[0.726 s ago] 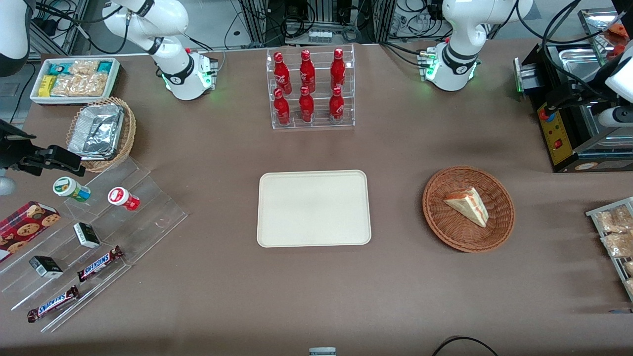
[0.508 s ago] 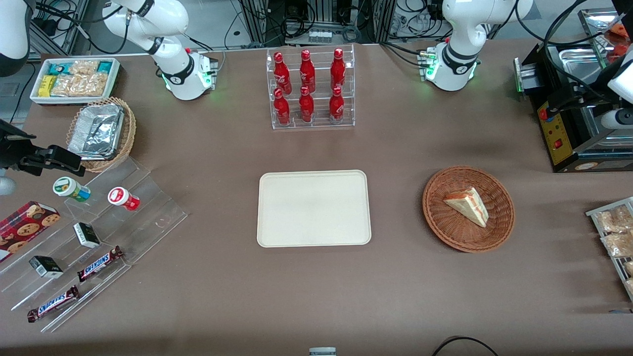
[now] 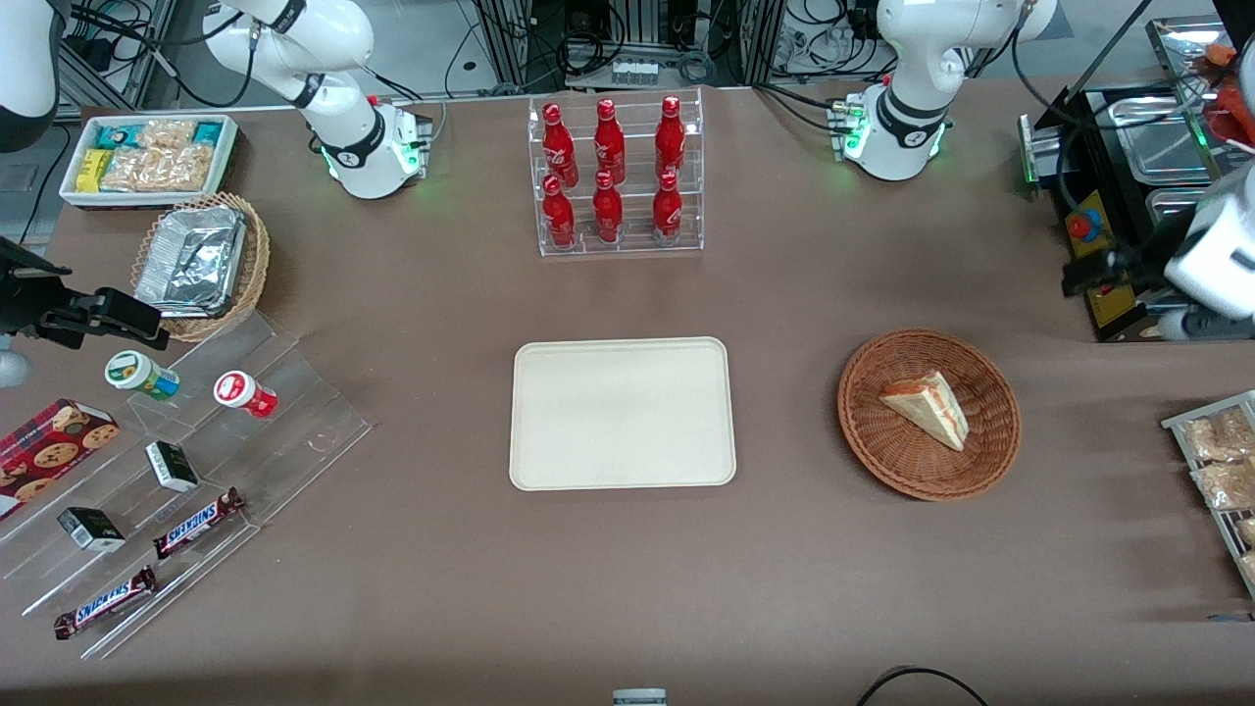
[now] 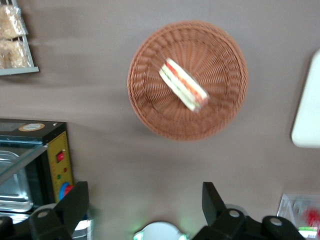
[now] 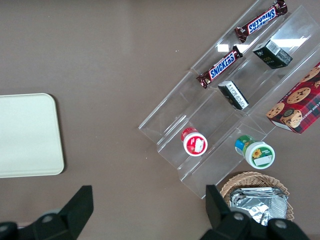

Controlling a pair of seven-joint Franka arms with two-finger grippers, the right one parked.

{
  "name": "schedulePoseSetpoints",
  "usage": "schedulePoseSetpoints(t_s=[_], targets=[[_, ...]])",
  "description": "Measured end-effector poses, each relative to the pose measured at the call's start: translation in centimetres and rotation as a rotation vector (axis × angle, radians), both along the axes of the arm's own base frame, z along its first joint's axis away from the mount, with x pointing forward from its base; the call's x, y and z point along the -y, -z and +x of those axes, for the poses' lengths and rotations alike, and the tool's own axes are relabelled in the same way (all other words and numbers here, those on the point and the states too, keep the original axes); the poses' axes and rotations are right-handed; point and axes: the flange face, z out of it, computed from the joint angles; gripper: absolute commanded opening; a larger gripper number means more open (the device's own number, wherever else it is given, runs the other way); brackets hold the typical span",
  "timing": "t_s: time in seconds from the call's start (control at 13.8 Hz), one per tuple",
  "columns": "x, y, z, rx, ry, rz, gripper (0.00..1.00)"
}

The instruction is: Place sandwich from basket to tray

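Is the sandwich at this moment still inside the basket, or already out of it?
Inside. The sandwich lies in the basket; the gripper, fingers open, hangs high above the table beside it.

- In the left wrist view the hand [image 4: 142,205] shows two black fingers [image 4: 75,202] cut off by the frame edge.
- The tray [image 4: 308,107] beside the hand is cropped.
- The sandwich [image 4: 183,91] is clearly visible.

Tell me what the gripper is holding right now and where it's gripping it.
Nothing. The gripper is open and empty, up above the table, while the sandwich lies untouched in the basket.
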Motion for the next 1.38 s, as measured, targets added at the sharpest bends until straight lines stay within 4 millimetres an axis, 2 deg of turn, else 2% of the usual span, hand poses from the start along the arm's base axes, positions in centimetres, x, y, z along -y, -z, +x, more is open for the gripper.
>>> schedulePoseSetpoints(t_s=[0.22, 0.36, 0.58, 0.8, 1.02, 1.16, 1.38], targets=[[0.4, 5.3, 1.5, 0.082, -0.246, 0.027, 1.0], [0.5, 9.3, 1.5, 0.131, -0.393, 0.01, 1.0], [0.8, 15.6, 0.1, 0.186, -0.541, 0.004, 1.0], [2.4, 20.5, -1.9, 0.209, -0.588, -0.001, 1.0], [2.8, 23.2, -3.5, 0.2, -0.607, 0.003, 1.0], [3.0, 23.5, -3.4, 0.212, -0.646, 0.0, 1.0], [4.7, 25.0, -3.0, 0.245, -0.688, -0.011, 1.0]])
